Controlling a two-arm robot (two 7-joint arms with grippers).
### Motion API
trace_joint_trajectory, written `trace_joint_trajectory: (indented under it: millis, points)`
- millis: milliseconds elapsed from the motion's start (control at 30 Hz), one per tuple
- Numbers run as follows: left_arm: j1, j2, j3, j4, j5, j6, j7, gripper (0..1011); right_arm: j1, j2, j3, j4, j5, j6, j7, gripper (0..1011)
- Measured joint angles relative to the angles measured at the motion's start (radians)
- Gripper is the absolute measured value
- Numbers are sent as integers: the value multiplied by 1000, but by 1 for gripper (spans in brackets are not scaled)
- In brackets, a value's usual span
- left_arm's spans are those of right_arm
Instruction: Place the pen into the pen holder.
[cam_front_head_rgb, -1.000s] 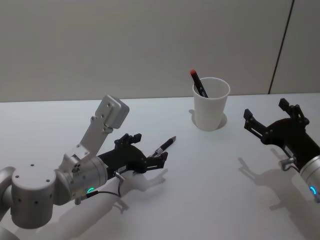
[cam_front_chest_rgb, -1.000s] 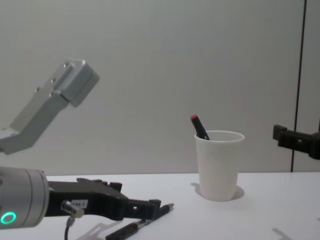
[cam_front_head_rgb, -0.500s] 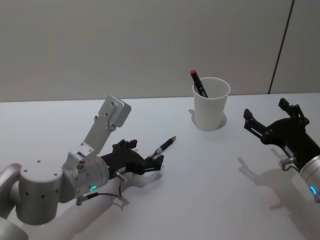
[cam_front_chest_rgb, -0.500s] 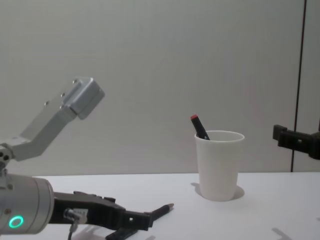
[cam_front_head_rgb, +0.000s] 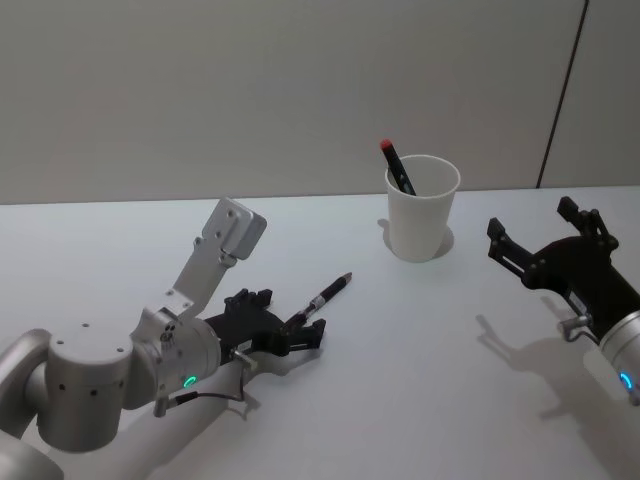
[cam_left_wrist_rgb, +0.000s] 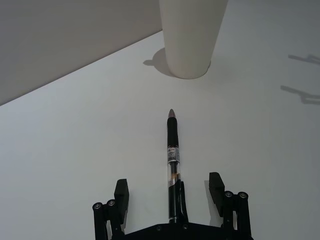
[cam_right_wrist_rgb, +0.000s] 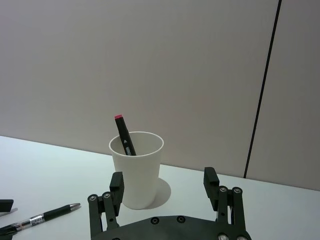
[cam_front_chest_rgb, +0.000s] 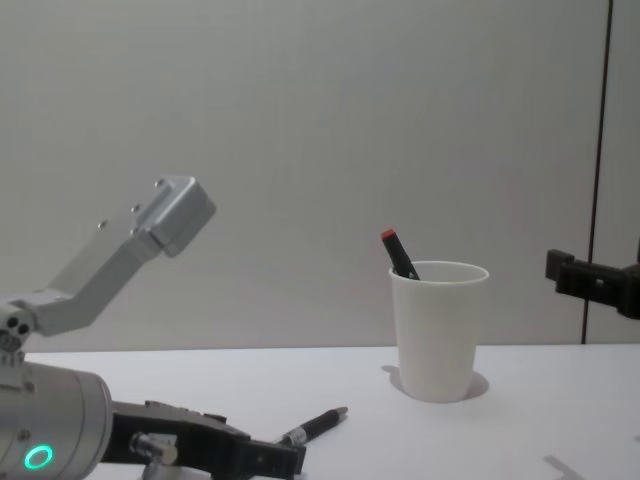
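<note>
As viewed along left gripper (cam_left_wrist_rgb: 169, 184): wide open, gripping nothing, straddling tail of pen (cam_left_wrist_rgb: 172, 150) flat on table (cam_front_head_rgb: 420, 380). Long axis in line with the reach, tip towards pen holder (cam_front_head_rgb: 422, 205), well beyond. Right gripper (cam_front_head_rgb: 535, 225) open, empty, parked right of pen holder, farther from pen.

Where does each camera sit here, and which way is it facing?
Head: high up, facing down onto the table; left gripper low on the left, right gripper on the right, both open.
Chest: low, facing across the table at the pen holder; left gripper lower left, right gripper at the right edge.
Left wrist: behind the left gripper, facing along the pen toward the pen holder.
Right wrist: behind the right gripper, facing the pen holder.
Shared: all four show pen and pen holder.
</note>
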Motion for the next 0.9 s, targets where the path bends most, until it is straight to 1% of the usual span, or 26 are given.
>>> trace_joint_trajectory:
  millis: [300, 867, 900]
  points:
    - [-1, -3, 3, 2, 2, 17, 0, 1001, 0, 0, 0, 0, 0, 0, 0, 1001]
    - [-3, -5, 4, 2, 4, 27, -6, 1000, 0, 0, 0, 0, 0, 0, 0, 1001]
    - [-3, -5, 4, 2, 5, 28, -6, 970, 0, 0, 0, 0, 0, 0, 0, 1001]
